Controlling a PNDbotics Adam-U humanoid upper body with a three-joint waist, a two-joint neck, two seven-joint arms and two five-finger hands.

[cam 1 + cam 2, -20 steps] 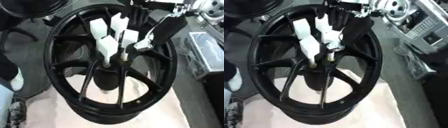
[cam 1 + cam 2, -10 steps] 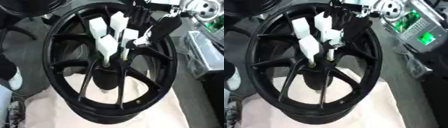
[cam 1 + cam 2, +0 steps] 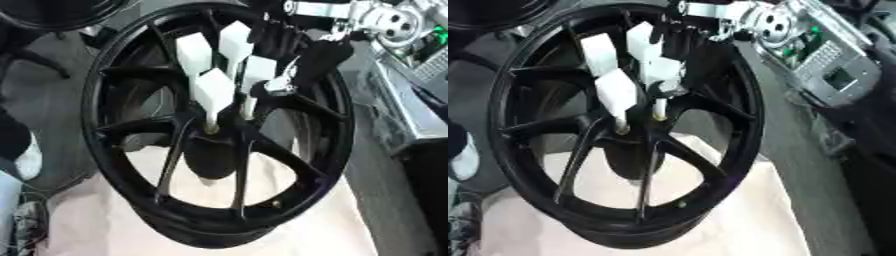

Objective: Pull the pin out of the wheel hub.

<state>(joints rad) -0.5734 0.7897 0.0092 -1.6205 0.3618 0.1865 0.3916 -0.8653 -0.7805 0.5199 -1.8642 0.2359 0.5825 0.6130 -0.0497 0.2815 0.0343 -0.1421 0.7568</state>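
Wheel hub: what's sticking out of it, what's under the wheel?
Four white pins stand in the wheel hub; the right hand reaches the rightmost one, its grip unclear. Under the wheel lies a pale cloth; what supports the wheel is hidden.

My right hand [image 3: 302, 62] is black with dark fingers; behind it I see a silver bracket and a round silver joint [image 3: 391, 19] with small holes.
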